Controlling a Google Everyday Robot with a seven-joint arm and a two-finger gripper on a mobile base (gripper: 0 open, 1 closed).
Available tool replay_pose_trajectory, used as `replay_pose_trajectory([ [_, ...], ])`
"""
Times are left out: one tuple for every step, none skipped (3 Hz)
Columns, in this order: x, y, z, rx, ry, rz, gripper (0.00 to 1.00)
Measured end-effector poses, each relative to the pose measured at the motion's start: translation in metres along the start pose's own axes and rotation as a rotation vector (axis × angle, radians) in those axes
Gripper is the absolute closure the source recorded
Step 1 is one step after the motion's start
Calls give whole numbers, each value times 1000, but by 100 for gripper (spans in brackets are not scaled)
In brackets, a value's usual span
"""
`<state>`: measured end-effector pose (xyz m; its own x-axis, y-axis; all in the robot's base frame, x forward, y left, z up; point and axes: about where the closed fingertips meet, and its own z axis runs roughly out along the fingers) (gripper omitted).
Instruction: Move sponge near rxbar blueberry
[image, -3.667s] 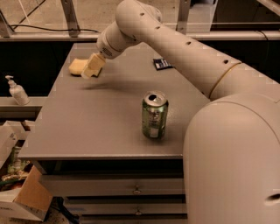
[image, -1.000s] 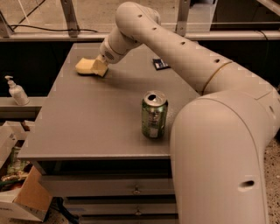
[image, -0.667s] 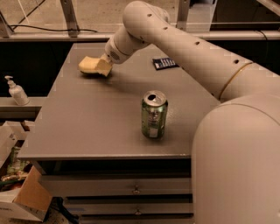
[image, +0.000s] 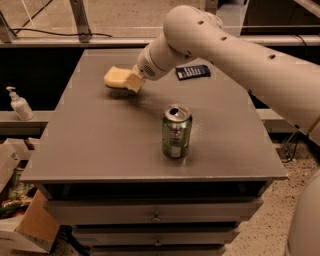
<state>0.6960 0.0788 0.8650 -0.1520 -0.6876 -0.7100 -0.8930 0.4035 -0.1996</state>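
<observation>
On matte grey table (image: 100, 135), gripper (image: 134, 83) clamping soft rounded sponge (image: 116, 77)

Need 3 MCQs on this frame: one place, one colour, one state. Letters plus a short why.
1. Where is the blue bar relative to the can?
A. farther back on the table
B. in front of it
C. on top of it

2. What colour is the can?
A. red
B. green
C. white

3. How does the can stand?
A. lying on its side
B. crushed flat
C. upright

Key:
1 A, the bar lies near the table's far edge, behind the can.
2 B, its body is green.
3 C, its opened top faces up.

The tool is at the sponge, back left of the can.
</observation>
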Motion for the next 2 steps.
replay_pose_trajectory([
  [28, 8, -26, 36, 20, 32, 100],
  [55, 11, -51, 76, 48, 62, 100],
])
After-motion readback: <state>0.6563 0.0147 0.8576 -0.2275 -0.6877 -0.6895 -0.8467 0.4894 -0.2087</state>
